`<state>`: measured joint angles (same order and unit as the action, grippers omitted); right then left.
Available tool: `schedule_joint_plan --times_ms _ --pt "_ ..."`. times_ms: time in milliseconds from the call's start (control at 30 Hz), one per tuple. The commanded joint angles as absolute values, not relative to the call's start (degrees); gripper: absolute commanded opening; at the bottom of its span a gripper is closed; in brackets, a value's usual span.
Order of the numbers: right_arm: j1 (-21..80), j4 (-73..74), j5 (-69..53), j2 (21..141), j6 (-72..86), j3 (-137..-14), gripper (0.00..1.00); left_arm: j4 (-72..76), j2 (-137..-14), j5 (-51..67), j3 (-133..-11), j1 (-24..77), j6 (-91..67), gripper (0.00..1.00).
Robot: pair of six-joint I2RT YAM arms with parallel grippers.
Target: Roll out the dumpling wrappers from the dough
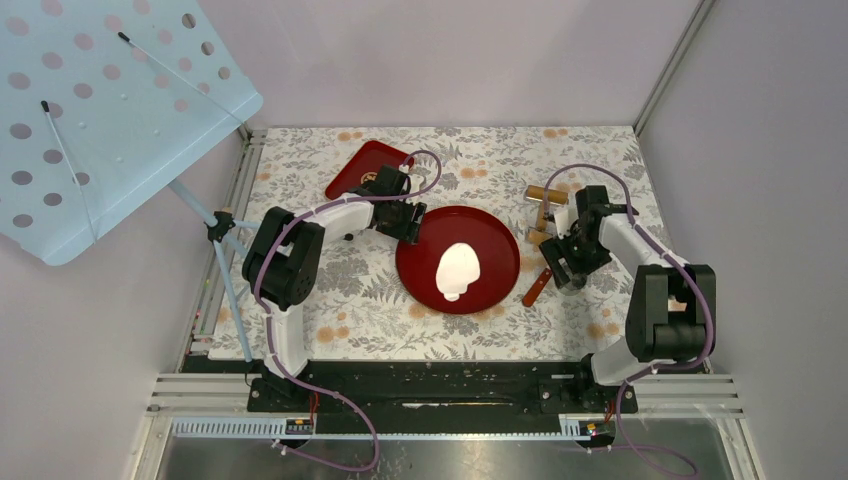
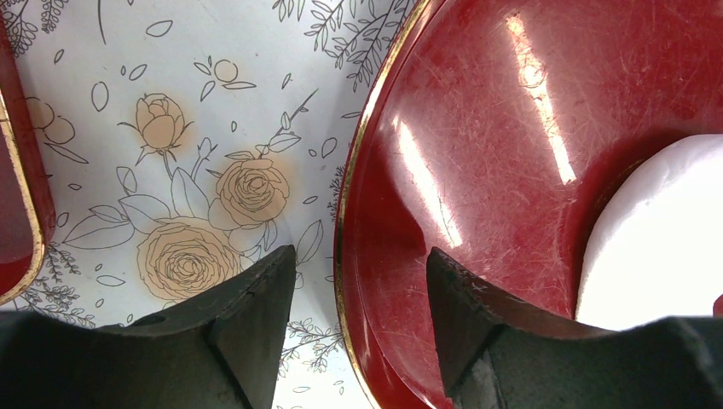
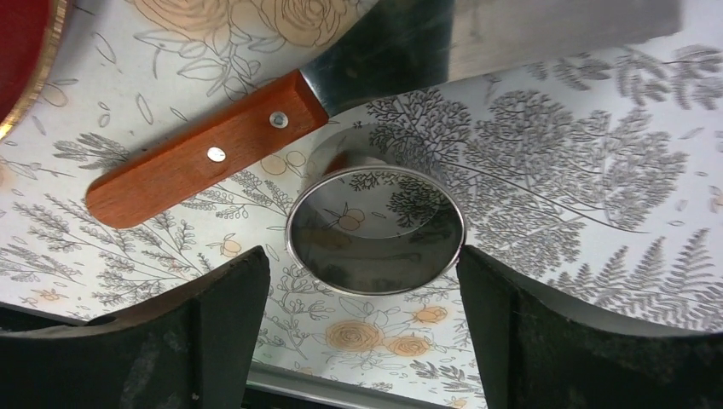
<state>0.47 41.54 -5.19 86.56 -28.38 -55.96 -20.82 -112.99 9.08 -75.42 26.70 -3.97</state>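
White dough [image 1: 458, 268] lies as one flattened oval piece in the middle of a round red plate [image 1: 500, 250]. Dumpling wrappers are out of view. My left gripper [image 1: 410, 225] is open at the plate's left edge. In the left wrist view its gap [image 2: 361, 273] straddles the gold rim of the plate [image 2: 477, 170], with the dough [image 2: 656, 239] off to the right. My right gripper [image 1: 562, 262] is open, low over the cloth right of the plate. Just ahead of its fingertips [image 3: 362, 260] stands a metal ring cutter [image 3: 375, 230], its rim close to the right finger.
A scraper with a wooden handle [image 3: 205, 158] and steel blade [image 3: 477, 43] lies beyond the ring, its handle [image 1: 537, 287] by the plate. Wooden pieces [image 1: 545, 193] lie at the back right. A red rectangular tray [image 1: 365, 165] sits at the back left. A pale blue perforated panel [image 1: 100, 110] overhangs the left.
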Motion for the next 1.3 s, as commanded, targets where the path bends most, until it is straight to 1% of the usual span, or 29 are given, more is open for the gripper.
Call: schedule_joint_plan --times_ms 0,67,233,267,333,400,467,600,700,1033,1100,1167,1200,1267 --pt "0.37 42.01 -4.69 89.18 -28.52 -54.94 0.86 -22.90 -113.61 8.12 -75.38 26.28 -3.43 0.58" --pt "0.42 41.65 -4.29 89.74 -28.57 -54.98 0.84 -22.85 -113.57 8.16 -75.39 26.28 -3.42 0.58" --pt "0.36 40.53 -4.12 90.57 -28.29 -55.21 0.72 -22.86 -113.57 8.14 -75.33 26.28 -3.40 0.58" --pt "0.35 40.44 -4.39 90.49 -28.18 -55.20 0.72 -22.85 -113.56 8.13 -75.33 26.28 -3.42 0.58" --pt "0.41 40.12 -4.68 90.27 -28.04 -55.19 0.76 -22.90 -113.58 8.12 -75.37 26.28 -3.43 0.58" --pt "0.42 39.31 -4.34 90.09 -27.86 -55.11 0.83 -22.91 -113.56 8.12 -75.34 26.25 -3.35 0.58" --pt "0.40 38.72 -4.03 90.23 -27.82 -55.28 0.88 -22.86 -113.60 8.24 -75.33 26.23 -3.36 0.58" --pt "0.40 38.64 -5.05 91.24 -27.11 -56.18 0.94 -22.90 -113.63 8.18 -75.35 26.26 -3.35 0.58" --pt "0.40 38.12 -5.19 91.95 -26.88 -56.50 0.95 -22.90 -113.58 8.25 -75.40 26.28 -3.43 0.58" --pt "0.35 36.83 -6.47 91.96 -27.18 -56.34 0.93 -22.89 -113.70 8.23 -75.41 26.28 -3.42 0.58" --pt "0.38 36.63 -6.69 92.12 -27.20 -56.35 0.91 -22.89 -113.67 8.19 -75.46 26.28 -3.42 0.58" --pt "0.40 36.63 -6.90 92.32 -27.43 -56.34 0.86 -22.85 -113.63 8.30 -75.38 26.28 -3.42 0.58" --pt "0.36 36.65 -6.98 92.42 -27.59 -56.35 0.82 -22.93 -113.64 8.27 -75.42 26.27 -3.42 0.58" --pt "0.42 36.57 -7.10 92.65 -27.61 -56.42 0.70 -22.89 -113.78 8.28 -75.47 26.27 -3.34 0.58"
